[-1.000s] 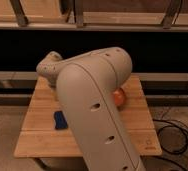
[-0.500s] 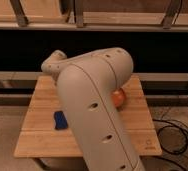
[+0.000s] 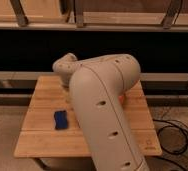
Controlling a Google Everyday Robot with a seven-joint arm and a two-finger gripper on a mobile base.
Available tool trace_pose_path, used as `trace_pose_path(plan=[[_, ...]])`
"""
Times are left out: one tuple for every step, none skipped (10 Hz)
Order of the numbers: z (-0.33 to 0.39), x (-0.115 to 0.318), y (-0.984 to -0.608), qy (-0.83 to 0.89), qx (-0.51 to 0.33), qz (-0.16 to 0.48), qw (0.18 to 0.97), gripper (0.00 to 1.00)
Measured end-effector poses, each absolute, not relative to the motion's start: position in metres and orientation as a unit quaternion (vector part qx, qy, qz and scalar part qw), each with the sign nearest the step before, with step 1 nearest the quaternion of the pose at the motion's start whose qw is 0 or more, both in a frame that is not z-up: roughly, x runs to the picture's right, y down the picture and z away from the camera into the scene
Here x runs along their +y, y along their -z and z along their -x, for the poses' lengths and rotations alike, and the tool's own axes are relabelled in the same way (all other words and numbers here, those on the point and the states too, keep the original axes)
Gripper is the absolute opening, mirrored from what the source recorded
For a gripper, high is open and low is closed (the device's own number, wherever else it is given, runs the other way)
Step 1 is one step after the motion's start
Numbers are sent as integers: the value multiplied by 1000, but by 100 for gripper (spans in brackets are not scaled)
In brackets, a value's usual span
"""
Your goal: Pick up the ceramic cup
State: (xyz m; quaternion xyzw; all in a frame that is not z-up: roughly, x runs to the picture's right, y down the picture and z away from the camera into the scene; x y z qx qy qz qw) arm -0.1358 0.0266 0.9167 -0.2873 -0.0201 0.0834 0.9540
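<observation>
Camera view shows the pale arm [image 3: 104,110] covering the middle of the table [image 3: 42,135]; the cup is hidden, so its look and place cannot be told. Its gripper lies behind the arm's far bend, state untellable

The robot arm [image 3: 104,110] has swung a little to the right. Its round far end [image 3: 64,65] was nearer the left side of the table [image 3: 39,107] before, and now it is closer to the middle. The arm now covers almost all of the orange thing [image 3: 121,98], and the gripper is hidden behind the arm.
</observation>
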Motion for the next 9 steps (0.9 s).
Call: trace_pose_path(plan=[[131,25,-920,-91,-19,288,953,49],[129,21,-923,-96,-18,287,953,37],[130,20,-924,-98,-18,287,953,29],[130,18,-924,-100,-18,286,953,19],[131,17,-923,-100,-20,286,953,9],[136,17,-919,-99,-23,285,953,1],[141,17,-915,-97,-26,285,953,0],[148,18,-909,-94,-27,285,953,0],[151,19,-902,-94,-22,286,953,0]])
